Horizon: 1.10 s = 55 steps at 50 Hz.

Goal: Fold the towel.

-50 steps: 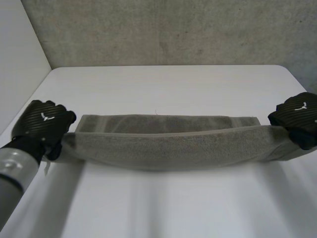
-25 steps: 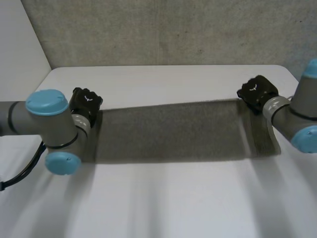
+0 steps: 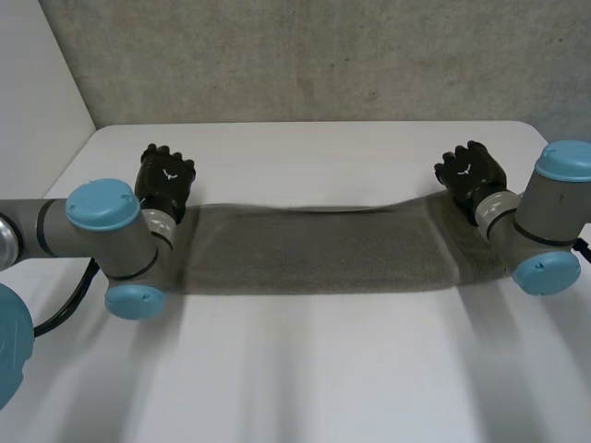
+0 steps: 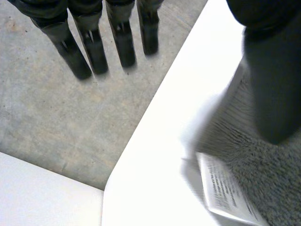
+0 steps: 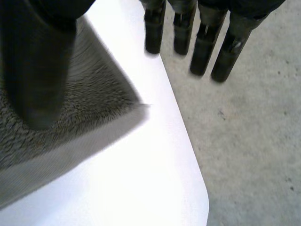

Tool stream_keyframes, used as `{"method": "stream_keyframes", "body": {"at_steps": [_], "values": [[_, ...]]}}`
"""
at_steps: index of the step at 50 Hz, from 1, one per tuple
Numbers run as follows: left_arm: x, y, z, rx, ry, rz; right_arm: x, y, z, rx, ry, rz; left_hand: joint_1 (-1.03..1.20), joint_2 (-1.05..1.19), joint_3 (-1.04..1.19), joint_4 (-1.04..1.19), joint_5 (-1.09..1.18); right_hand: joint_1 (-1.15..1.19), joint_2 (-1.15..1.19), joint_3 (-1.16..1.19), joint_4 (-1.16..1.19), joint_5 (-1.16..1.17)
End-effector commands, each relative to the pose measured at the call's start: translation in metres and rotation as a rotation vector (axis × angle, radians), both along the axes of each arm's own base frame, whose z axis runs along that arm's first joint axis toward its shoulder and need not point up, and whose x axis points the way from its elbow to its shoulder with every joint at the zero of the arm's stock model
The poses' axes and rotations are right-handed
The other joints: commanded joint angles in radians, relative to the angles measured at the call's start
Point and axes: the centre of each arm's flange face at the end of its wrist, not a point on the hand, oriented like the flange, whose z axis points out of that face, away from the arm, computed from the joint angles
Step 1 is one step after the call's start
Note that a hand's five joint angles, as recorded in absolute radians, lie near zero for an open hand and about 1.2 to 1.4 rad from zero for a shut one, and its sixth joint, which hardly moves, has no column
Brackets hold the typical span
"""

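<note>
A grey towel lies across the white table as a long folded strip. My left hand hovers at the strip's far left corner, open. In the left wrist view its fingers are straight and spread away from the thumb, which stands above the towel without pinching it. A white label sticks out at that corner. My right hand is at the far right corner, also open. Its straight fingers stop short of the table's edge, and its thumb hangs above the towel's corner.
A grey concrete wall stands behind the table's far edge. A white panel rises at the left. Both forearms lie over the ends of the towel.
Both hands carried the towel's near edge over to the far side, laying it flat. Then both opened and let go of the corners.
</note>
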Motion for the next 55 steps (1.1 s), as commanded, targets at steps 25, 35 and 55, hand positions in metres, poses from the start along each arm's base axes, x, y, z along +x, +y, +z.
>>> {"method": "stream_keyframes", "body": {"at_steps": [25, 35, 55], "values": [[0.031, 0.097, 0.044, 0.188, 0.297, -0.091, -0.048, 0.098, 0.062, 0.4, -0.284, -0.081, -0.199, -0.22, -0.21, -0.184, -0.376, -0.056, -0.052, -0.064, -0.059, -0.016], [0.036, 0.114, 0.04, 0.273, 0.361, -0.091, -0.063, 0.095, 0.027, 0.531, -0.33, -0.058, -0.196, -0.217, -0.207, -0.182, -0.373, 0.085, 0.089, 0.077, 0.082, 0.125], [0.038, 0.113, 0.038, 0.277, 0.36, -0.085, -0.078, 0.064, -0.001, 0.497, -0.342, -0.084, -0.196, -0.217, -0.207, -0.182, -0.373, 1.081, 1.086, 1.073, 1.078, 1.121]]}}
